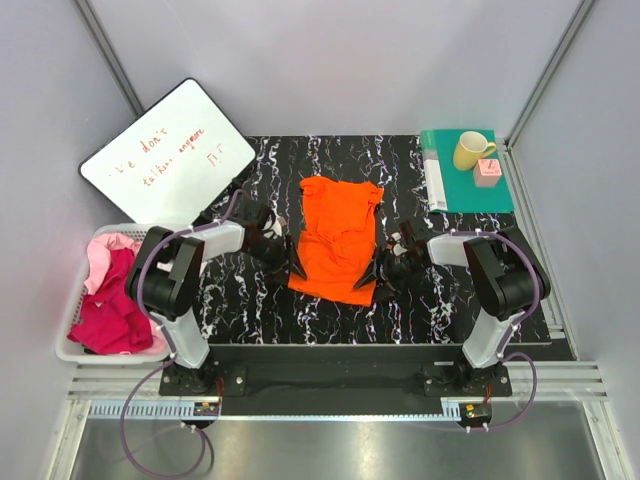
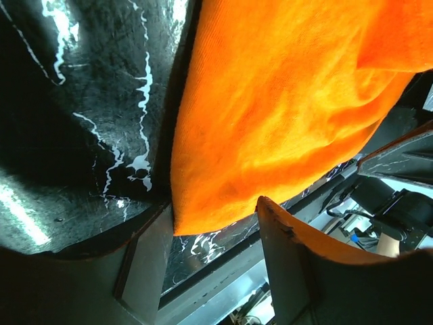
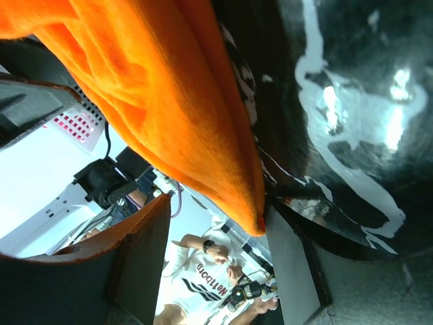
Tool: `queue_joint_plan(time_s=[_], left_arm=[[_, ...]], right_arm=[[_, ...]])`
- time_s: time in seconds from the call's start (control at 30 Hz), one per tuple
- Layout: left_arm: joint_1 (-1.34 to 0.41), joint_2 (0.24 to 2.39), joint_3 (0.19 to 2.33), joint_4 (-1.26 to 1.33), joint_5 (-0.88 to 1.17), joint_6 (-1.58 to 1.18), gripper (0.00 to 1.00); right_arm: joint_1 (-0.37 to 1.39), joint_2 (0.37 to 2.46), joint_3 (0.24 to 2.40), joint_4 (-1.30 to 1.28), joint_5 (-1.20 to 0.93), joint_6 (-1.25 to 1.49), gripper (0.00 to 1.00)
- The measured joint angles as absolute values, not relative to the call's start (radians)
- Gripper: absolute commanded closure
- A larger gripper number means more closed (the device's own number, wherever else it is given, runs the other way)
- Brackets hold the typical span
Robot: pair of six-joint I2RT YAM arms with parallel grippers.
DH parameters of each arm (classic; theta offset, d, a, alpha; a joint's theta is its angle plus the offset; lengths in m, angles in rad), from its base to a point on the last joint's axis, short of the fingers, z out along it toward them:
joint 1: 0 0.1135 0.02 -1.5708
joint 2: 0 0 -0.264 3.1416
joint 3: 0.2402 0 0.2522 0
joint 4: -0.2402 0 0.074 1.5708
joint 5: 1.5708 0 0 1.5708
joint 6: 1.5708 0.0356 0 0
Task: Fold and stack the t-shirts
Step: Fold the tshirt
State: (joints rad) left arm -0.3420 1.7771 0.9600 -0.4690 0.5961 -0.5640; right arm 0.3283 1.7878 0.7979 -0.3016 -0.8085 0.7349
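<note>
The bright orange t-shirt lies partly folded in the middle of the black marbled table top. My left gripper is open at the shirt's near left corner. In the left wrist view, the orange cloth reaches in between the spread fingers. My right gripper is open at the near right corner. In the right wrist view, the orange hem hangs beside one finger. A magenta shirt and a pale pink shirt lie crumpled in the white basket.
The basket stands off the table's left edge. A whiteboard with red writing leans at the back left. At the back right, a teal-green mat holds a yellow mug and a small pink cube.
</note>
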Motion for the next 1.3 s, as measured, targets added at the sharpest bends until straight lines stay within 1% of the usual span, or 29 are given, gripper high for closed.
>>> queue_joint_plan(time_s=[0.1,0.13,0.17,0.2,0.23,0.27,0.3,0.33,0.67,0.83,1.0,1.13,1.3], left_arm=[[-0.344,1.782,0.960,-0.466,0.601,-0.568,0.46],[-0.345,1.784,0.960,-0.464,0.603,-0.569,0.55],[-0.347,1.785,0.960,-0.462,0.603,-0.569,0.59],[-0.347,1.787,0.959,-0.461,0.604,-0.570,0.66],[-0.348,1.792,0.958,-0.458,0.599,-0.569,0.81],[-0.350,1.798,0.956,-0.455,0.598,-0.566,0.89],[-0.352,1.804,0.953,-0.452,0.593,-0.562,0.95],[-0.352,1.809,0.951,-0.450,0.597,-0.568,1.00],[-0.357,1.796,0.946,-0.452,0.598,-0.569,1.00],[-0.363,1.720,0.925,-0.523,0.553,-0.554,1.00],[-0.391,1.573,0.926,-0.619,0.545,-0.548,1.00],[-0.408,1.497,0.958,-0.698,0.541,-0.546,1.00],[-0.407,1.490,1.062,-0.780,0.523,-0.534,1.00]], right_arm=[[0.328,1.782,0.791,-0.308,-0.810,0.727,0.33],[0.328,1.781,0.791,-0.310,-0.811,0.723,0.33],[0.328,1.781,0.790,-0.312,-0.813,0.720,0.34],[0.328,1.781,0.789,-0.312,-0.815,0.717,0.36],[0.328,1.782,0.789,-0.313,-0.816,0.714,0.48],[0.328,1.785,0.789,-0.313,-0.819,0.706,0.60],[0.328,1.787,0.790,-0.314,-0.813,0.687,0.76],[0.330,1.792,0.789,-0.310,-0.804,0.665,1.00],[0.338,1.818,0.820,-0.349,-0.781,0.556,1.00],[0.338,1.801,0.847,-0.482,-0.765,0.531,1.00],[0.338,1.738,0.886,-0.658,-0.760,0.522,1.00],[0.339,1.692,0.981,-0.763,-0.755,0.511,1.00],[0.339,1.690,1.143,-0.847,-0.738,0.492,1.00]])
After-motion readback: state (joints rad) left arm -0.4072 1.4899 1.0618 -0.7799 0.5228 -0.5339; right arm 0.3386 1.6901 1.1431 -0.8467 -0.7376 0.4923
